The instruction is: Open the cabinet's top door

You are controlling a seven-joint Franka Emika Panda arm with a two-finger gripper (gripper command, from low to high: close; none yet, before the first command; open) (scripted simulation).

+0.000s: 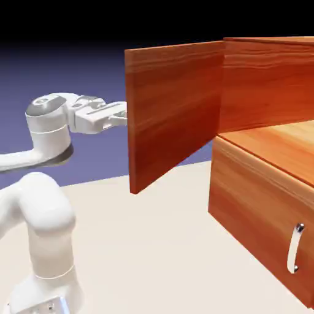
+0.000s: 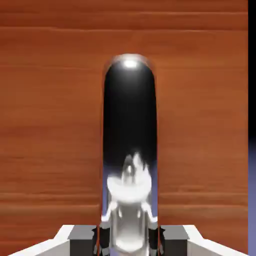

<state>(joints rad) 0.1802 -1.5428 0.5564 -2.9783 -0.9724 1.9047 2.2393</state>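
A white robot arm reaches level toward a large boxy cabinet [image 1: 264,172] of glossy reddish-brown wood grain. Its two-finger gripper [image 1: 121,114] meets the outer face of the top door [image 1: 175,113], a wide rectangular wood-grain panel that stands swung well out from the cabinet body, its free edge nearest the gripper and hiding the fingertips in the exterior view. In the hand view, the door's curved silver bar handle [image 2: 130,150] fills the centre, running straight ahead of the gripper between the two grey fingertips [image 2: 82,240], which sit tight against it on either side, clamped on the bar. Beyond the gripper and lower, the closed lower panel [image 1: 257,227] carries its own small silver handle [image 1: 295,248].
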